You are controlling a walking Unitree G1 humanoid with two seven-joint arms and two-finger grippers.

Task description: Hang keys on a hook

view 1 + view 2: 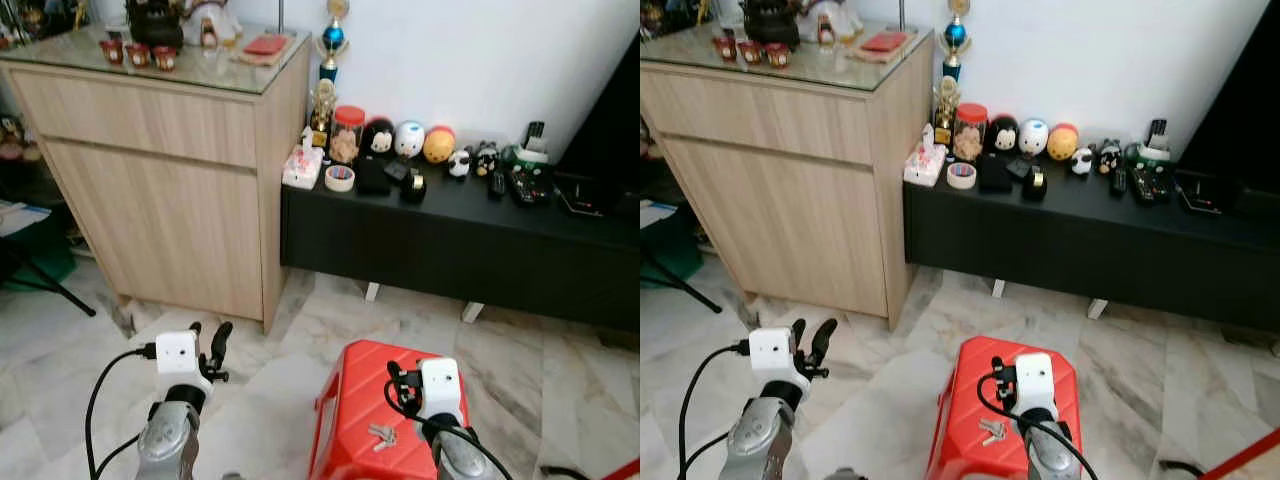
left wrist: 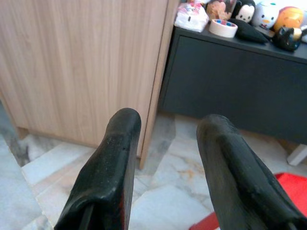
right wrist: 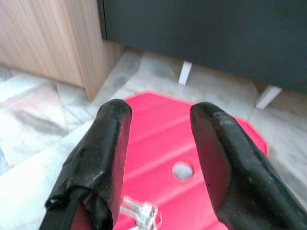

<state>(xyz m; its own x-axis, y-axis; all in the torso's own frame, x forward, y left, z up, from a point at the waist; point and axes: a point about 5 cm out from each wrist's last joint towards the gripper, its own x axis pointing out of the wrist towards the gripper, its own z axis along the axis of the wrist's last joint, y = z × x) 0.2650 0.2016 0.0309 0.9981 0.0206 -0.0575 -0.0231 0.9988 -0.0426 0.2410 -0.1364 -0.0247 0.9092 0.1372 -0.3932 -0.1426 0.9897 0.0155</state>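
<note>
Right claw (image 3: 156, 143) fingers apart, above red stool (image 1: 355, 395).
Keys (image 1: 381, 434) lie on stool top, just beside R claw, not gripped. Left claw (image 1: 209, 345) fingers apart, over marble floor (image 1: 270, 385) near wood cabinet (image 1: 160, 190).

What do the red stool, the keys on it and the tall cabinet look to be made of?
Red stool: likely moulded plastic, glossy with ribs. Keys: metal, silvery and shiny. Cabinet: light wood or wood-look laminate with visible grain, and a clear, reflective top that looks like glass.
</note>
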